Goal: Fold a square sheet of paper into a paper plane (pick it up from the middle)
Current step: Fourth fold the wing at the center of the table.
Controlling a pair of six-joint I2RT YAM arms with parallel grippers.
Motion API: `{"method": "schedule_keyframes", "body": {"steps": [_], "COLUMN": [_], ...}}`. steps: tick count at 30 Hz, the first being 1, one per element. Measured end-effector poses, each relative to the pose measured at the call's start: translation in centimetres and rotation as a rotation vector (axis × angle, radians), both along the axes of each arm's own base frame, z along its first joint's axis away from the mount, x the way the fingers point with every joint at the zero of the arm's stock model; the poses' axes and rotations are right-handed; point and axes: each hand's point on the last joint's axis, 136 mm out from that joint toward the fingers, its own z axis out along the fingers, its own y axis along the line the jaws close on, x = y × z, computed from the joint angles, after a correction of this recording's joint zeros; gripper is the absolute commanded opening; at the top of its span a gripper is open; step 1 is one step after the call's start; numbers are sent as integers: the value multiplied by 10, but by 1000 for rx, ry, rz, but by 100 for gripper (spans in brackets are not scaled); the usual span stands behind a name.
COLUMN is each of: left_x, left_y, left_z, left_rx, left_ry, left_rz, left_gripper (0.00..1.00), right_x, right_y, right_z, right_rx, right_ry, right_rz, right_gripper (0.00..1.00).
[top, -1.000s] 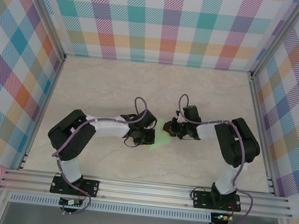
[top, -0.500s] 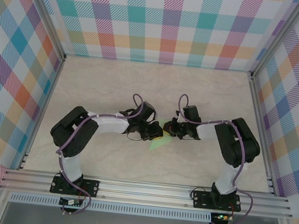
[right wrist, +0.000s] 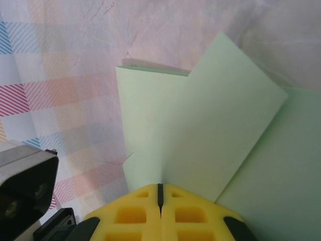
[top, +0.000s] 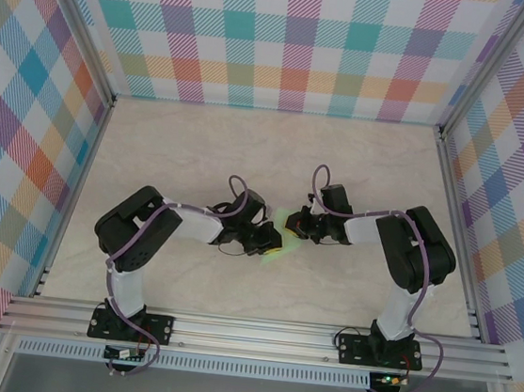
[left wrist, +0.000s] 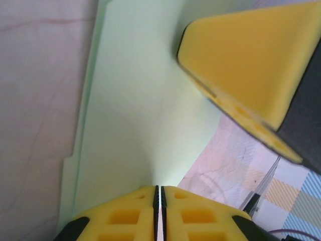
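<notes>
Left arm is the only mover. Over the last second the left gripper [top: 268, 244] swings up toward 1 o'clock, nearly onto the right gripper [top: 295, 224], then drops back toward 6 o'clock. It now sits at about 7 o'clock of the right one. Right arm hasn't budged.

Tool state: the right yellow fingers are shut and the left ones slightly open, both on the thin pale-green sheet of paper [left wrist: 145, 100]. The left wrist view shows the sheet running under the nearly closed tips, with the right gripper's yellow finger [left wrist: 241, 65] close by at 2 o'clock. The right wrist view shows closed tips pressing on the sheet, and at least two overlapping layers with an angled flap [right wrist: 215, 100] above them.

The sheet is between the two grippers, just 6 o'clock of centre on the marbled beige tabletop [top: 201, 151]. It looks partly lifted; I can't tell how much still touches the table.

My read: that in-and-out stroke rubbed along the folded paper while the right side anchored. We're mid-fold, not a dart yet. The crease still needs pressing.
</notes>
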Motion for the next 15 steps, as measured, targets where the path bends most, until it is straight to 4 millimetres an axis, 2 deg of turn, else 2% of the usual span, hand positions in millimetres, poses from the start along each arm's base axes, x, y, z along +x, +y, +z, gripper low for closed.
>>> {"method": "schedule_keyframes", "body": {"steps": [6,15], "left_x": [-19,-35], "left_y": [16,26], "left_z": [-1,-1], "left_rx": [-3,7], "left_ry": [-5,-15], "left_rz": [-11,-66], "left_gripper": [14,15], "right_x": [0,0], "right_y": [0,0], "right_z": [0,0], "right_rx": [-2,-7], "right_ry": [2,3], "right_rz": [0,0], "right_gripper": [0,1]}}
